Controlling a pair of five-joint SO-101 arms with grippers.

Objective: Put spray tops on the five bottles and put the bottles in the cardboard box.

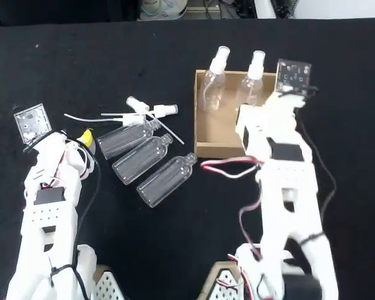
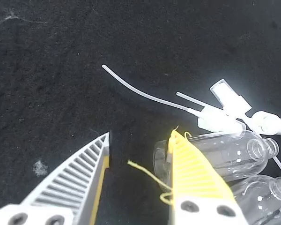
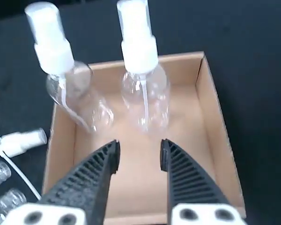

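Black cloth-covered table [image 1: 81, 56] across the whole frame. Lying at centre left: three clear, uncapped plastic bottles [image 1: 142, 158] side by side, with three white long-tubed spray tops [image 1: 137, 117] just above. Open brown cardboard box [image 1: 219, 128] at upper centre.

No readable text, label or number anywhere here

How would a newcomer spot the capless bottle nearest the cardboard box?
Find the cardboard box. Three capless bottles lie in a row beside it, toward the left arm. The target bottle is the one whose open neck nearly reaches the box's near corner, farthest from the loose spray tops.
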